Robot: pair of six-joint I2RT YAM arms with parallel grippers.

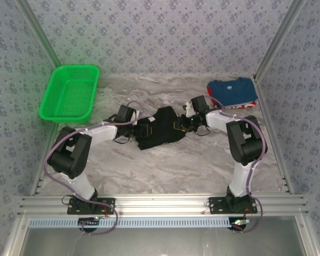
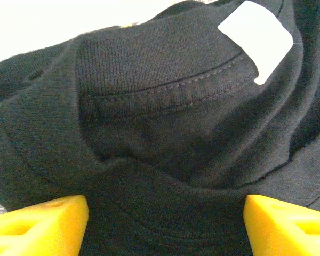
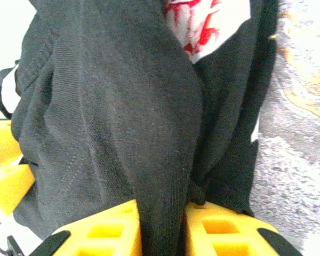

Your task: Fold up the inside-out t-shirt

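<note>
The inside-out t-shirt (image 1: pixel 161 127) lies bunched in a dark heap near the middle of the marble-patterned bench (image 1: pixel 165 170), between the two arms, which reach in on it from either side.

The left end effector (image 2: pixel 165 230) is open. Its yellow fingers (image 2: pixel 42 224) stand wide apart at the lower corners of the left wrist view, and the ribbed collar (image 2: pixel 165 90) of the shirt spreads across the gap between them without being pinched. A white label (image 2: pixel 256 37) sits on the fabric just past the collar seam, towards the upper right.

The right end effector (image 3: pixel 161 234) is closed on the shirt. A thick vertical fold of black cloth runs down between its two yellow fingers (image 3: pixel 104 232), which press in on it from both sides. Above that fold, part of a print patch (image 3: pixel 202 24) (red marks on a white ground) peeks out from the folds, and the bench surface shows to the right of the cloth.

Two other things sit towards the back of the bench, well apart from the shirt: a green basket (image 1: pixel 69 96) at the far left and a folded blue shirt (image 1: pixel 232 92) at the far right, close to the frame post.
</note>
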